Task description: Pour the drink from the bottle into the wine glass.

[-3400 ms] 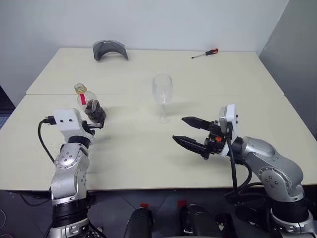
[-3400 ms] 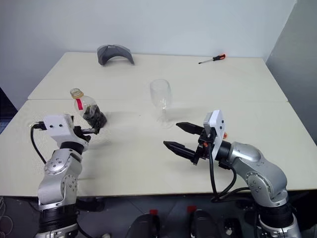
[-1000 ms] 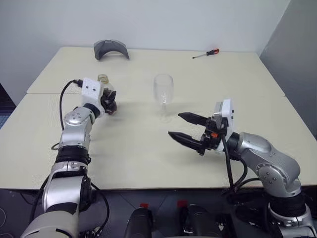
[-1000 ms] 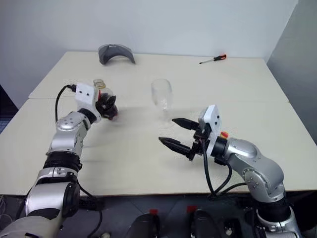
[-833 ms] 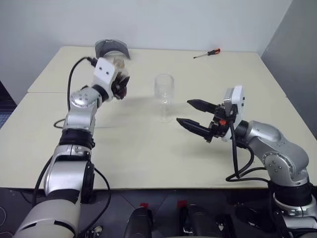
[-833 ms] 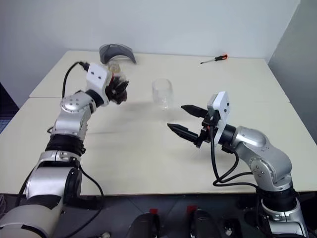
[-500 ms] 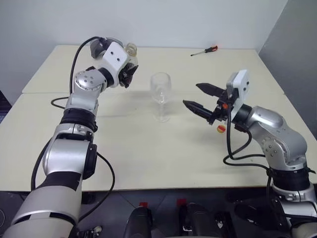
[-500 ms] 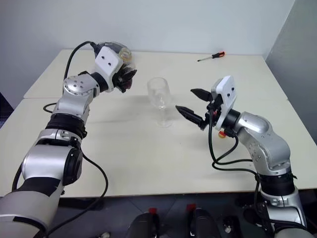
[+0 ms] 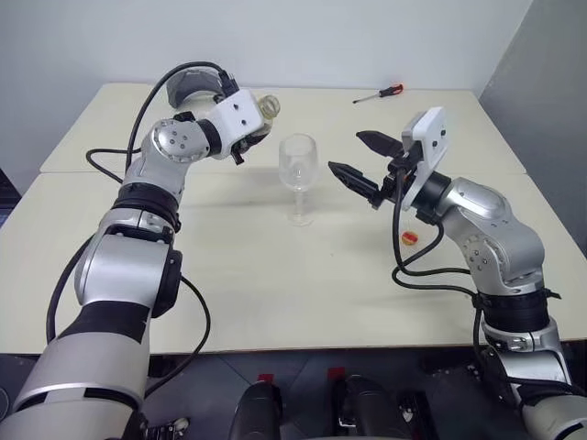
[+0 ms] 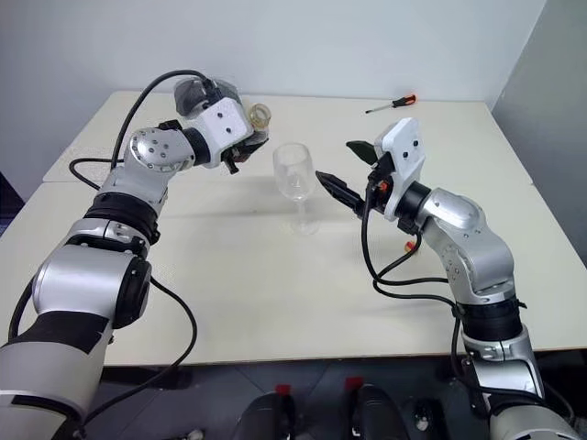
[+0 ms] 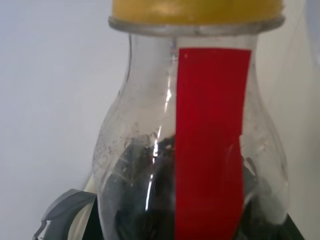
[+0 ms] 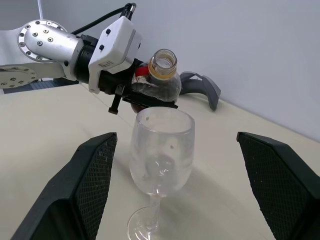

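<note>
My left gripper (image 9: 246, 139) is shut on the bottle (image 9: 260, 114) and holds it in the air just left of the wine glass (image 9: 298, 167). The bottle leans with its open mouth (image 12: 163, 62) toward the glass and higher than the rim. Its red label strip (image 11: 210, 140) and the dark drink (image 11: 132, 200) in its body fill the left wrist view. The empty glass stands upright on the table (image 9: 275, 275). My right gripper (image 9: 347, 152) hangs open just right of the glass bowl, and its fingers (image 12: 92, 180) frame the glass without touching it.
A small red-and-yellow cap (image 9: 409, 239) lies on the table under my right forearm. A grey curved object (image 9: 188, 84) sits at the back left, and a red-handled screwdriver (image 9: 378, 93) at the back right. A seam (image 9: 83, 172) crosses the table.
My left arm has lifted the bottle up and to the right, close to the glass, rolling the wrist. My right gripper, still open, has risen and moved forward beside the bowl.
</note>
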Robot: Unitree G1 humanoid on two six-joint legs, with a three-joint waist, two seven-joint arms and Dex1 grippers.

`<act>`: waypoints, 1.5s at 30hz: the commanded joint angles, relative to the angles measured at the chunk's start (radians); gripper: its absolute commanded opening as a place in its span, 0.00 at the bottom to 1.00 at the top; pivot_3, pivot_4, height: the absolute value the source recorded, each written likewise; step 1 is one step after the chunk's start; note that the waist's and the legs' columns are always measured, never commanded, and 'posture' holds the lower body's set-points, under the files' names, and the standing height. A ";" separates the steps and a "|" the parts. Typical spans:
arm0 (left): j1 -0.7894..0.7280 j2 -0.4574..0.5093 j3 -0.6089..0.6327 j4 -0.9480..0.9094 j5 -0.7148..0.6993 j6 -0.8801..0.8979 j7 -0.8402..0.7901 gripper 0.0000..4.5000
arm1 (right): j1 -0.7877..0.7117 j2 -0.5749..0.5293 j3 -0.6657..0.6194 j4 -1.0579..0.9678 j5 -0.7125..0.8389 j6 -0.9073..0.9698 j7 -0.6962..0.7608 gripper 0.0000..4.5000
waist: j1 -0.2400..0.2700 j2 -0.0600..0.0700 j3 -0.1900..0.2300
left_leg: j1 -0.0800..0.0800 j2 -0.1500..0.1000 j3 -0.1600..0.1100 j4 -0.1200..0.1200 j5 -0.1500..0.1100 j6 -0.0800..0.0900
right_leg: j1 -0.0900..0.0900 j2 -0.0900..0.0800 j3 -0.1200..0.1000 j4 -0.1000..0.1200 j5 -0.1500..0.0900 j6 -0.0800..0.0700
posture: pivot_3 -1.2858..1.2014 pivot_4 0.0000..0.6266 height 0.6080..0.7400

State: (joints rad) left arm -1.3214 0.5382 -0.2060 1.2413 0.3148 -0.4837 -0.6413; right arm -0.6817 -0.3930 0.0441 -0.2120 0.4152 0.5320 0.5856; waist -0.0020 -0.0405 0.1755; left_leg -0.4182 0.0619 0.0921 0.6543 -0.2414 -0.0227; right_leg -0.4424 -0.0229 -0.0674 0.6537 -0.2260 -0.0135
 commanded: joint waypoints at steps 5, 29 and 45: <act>-0.083 0.042 -0.045 0.002 0.083 -0.091 0.087 0.29 | -0.027 0.026 0.003 -0.012 -0.021 -0.035 -0.002 0.91 | 0.000 0.000 0.000 | -0.001 0.000 -0.001 0.008 -0.001 0.000 | -0.001 0.000 0.000 0.008 0.000 0.000 | 0.52 0.24 1.00; -0.141 0.022 -0.104 0.043 0.187 -0.130 0.199 0.29 | -0.041 0.049 0.004 0.008 -0.063 -0.049 -0.006 0.91 | -0.001 0.000 0.000 | 0.000 0.000 -0.001 0.009 0.000 0.000 | -0.001 0.000 0.000 0.011 0.000 0.000 | 0.52 0.24 1.00; -0.184 0.026 -0.172 0.053 0.273 -0.164 0.271 0.29 | -0.057 0.058 0.006 0.048 -0.090 -0.072 0.003 0.91 | -0.001 0.000 0.000 | 0.000 0.000 -0.001 0.010 0.000 0.000 | -0.001 0.000 0.001 0.011 0.000 0.000 | 0.52 0.24 1.00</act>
State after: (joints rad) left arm -1.4587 0.5525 -0.3716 1.3077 0.5776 -0.6261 -0.4002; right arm -0.7206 -0.3364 0.0614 -0.1496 0.3306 0.4873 0.5881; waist -0.0026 -0.0405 0.1755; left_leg -0.4181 0.0622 0.0917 0.6640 -0.2419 -0.0224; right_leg -0.4433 -0.0231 -0.0666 0.6645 -0.2260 -0.0134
